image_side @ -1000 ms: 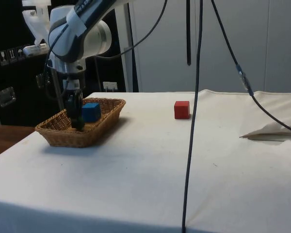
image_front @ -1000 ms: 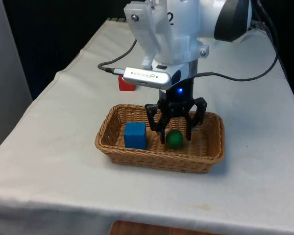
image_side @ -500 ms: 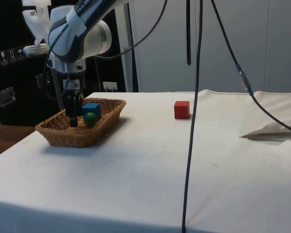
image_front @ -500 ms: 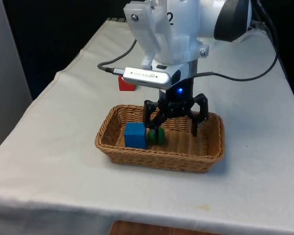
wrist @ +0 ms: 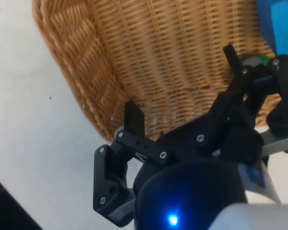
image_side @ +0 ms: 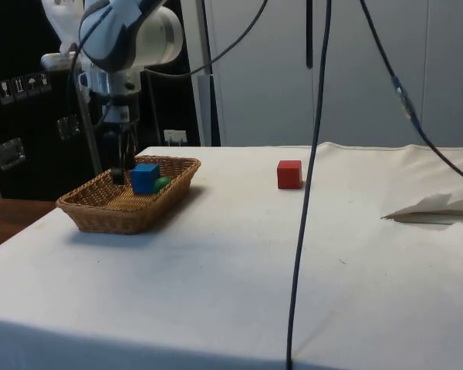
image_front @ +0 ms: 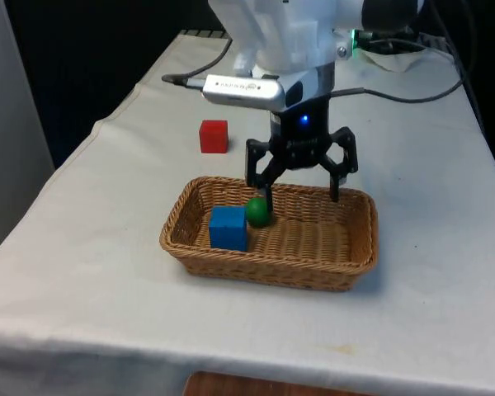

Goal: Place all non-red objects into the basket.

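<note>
Sitting beside the blue cube (image_side: 144,178), the green ball (image_side: 162,183) plainly shows.

Basket (image_front: 359,252) half bare; cube (image_front: 228,228), ball (image_front: 257,212) seemingly touching

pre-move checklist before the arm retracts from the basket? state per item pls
1. Tool open, nothing held: ok.
2. Green ball resting in the wicker basket, next to the blue cube: ok.
3. Ball clear of the fingers: cannot tell; in the front view one fingertip sits right by it.
4. Tool above the basket rim: ok in the side view.
5. Red cube out on the cloth, apart from the basket: ok.
6. No other non-red object on the table: ok.
</note>
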Controlling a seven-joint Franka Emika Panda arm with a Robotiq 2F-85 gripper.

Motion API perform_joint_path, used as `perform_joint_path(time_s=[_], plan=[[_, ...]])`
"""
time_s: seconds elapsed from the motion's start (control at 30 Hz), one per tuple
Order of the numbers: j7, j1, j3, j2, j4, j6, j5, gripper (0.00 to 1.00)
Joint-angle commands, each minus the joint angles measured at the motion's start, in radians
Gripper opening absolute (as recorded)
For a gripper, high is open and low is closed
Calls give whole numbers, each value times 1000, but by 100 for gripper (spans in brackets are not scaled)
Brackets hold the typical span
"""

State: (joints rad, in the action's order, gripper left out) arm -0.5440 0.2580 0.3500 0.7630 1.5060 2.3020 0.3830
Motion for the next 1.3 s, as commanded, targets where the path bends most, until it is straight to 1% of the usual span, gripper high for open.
perform_joint_path(time_s=[0.0, 0.2, 0.23, 0.27, 0.5, 0.53, 0.67, 0.83, 0.87, 0.9, 1.13, 1.17, 1.2, 1.27], plan=[[7, 3, 1, -20, 17, -1, 6, 100], [28, 8, 1, -76, 63, -9, 11, 100], [24, 6, 0, -65, 54, -8, 6, 100], [31, 8, 1, -84, 70, -9, 11, 100], [56, 14, 1, -148, 122, -17, 13, 100], [54, 13, 0, -139, 113, -17, 8, 100], [71, 17, 1, -186, 151, -24, 13, 100], [87, 20, 1, -230, 185, -32, 12, 100], [81, 18, 0, -214, 172, -30, 8, 100], [91, 21, 1, -240, 192, -34, 12, 100], [113, 28, 3, -303, 252, -38, 8, 100], [105, 24, 0, -294, 241, -44, 8, 100], [116, 29, 3, -309, 259, -37, 7, 100], [128, 33, 4, -326, 278, -34, 4, 100]])
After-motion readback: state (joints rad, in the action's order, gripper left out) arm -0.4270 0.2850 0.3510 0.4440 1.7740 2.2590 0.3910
